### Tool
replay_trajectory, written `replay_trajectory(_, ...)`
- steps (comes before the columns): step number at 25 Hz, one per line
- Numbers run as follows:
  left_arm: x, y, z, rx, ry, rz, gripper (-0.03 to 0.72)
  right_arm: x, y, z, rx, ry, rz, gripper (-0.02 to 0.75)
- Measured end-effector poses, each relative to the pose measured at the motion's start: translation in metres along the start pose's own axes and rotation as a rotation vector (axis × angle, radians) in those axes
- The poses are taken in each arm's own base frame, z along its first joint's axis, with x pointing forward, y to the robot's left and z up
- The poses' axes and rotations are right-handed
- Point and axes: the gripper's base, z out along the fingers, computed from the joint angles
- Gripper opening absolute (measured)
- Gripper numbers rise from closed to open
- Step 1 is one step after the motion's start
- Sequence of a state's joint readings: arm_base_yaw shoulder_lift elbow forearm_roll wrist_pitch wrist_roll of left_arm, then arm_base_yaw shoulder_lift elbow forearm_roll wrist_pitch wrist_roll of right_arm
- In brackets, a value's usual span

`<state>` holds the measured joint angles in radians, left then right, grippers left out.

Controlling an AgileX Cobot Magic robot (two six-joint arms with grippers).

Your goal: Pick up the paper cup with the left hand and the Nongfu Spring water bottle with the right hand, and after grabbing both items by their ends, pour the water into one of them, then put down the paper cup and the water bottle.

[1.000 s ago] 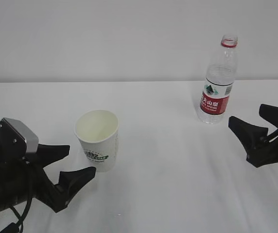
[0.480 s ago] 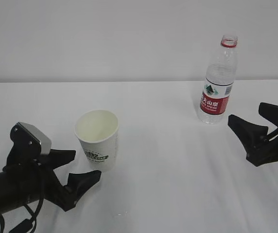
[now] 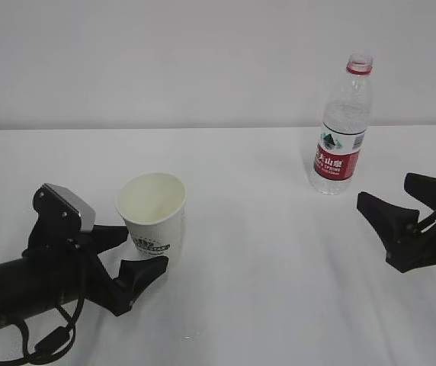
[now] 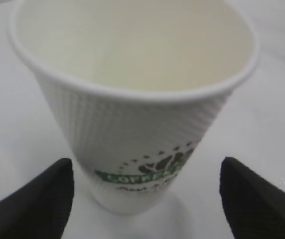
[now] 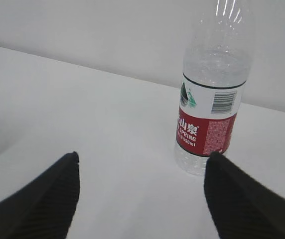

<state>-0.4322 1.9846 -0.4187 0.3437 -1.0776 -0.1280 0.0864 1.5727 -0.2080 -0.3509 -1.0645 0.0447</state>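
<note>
The white paper cup (image 3: 153, 217) with a green logo stands upright at the left of the table, cream inside. My left gripper (image 3: 143, 248) is open, its black fingers (image 4: 38, 199) on either side of the lower part of the paper cup (image 4: 132, 114), with a gap on each side. The Nongfu Spring water bottle (image 3: 341, 130) stands uncapped at the back right, with clear water (image 5: 214, 64) inside. My right gripper (image 3: 383, 191) hangs open in front of it, apart. In the right wrist view the bottle (image 5: 207, 114) stands beyond the right finger of that gripper (image 5: 142, 155).
The white table (image 3: 264, 290) stretches between the cup and the bottle. A plain pale wall (image 3: 203, 61) runs behind the table's far edge.
My left arm has moved right and forward, bringing its open fingers around the cup's lower part. The right gripper has dipped slightly. Cup and bottle have not moved.
</note>
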Motion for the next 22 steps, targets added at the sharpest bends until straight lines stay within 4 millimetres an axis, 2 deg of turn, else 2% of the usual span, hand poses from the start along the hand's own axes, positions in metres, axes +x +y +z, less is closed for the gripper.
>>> replay_trajectory(10,-0.001,0.006,0.021,0.005,0.003,0.016,0.691,0.009,0.0,0.004,-0.009,0.013,0.019,0.587)
replay_trajectory(22,-0.008,0.011,0.037,0.005,-0.001,0.037,0.691,0.026,0.001,0.01,-0.019,0.075,0.048,0.587)
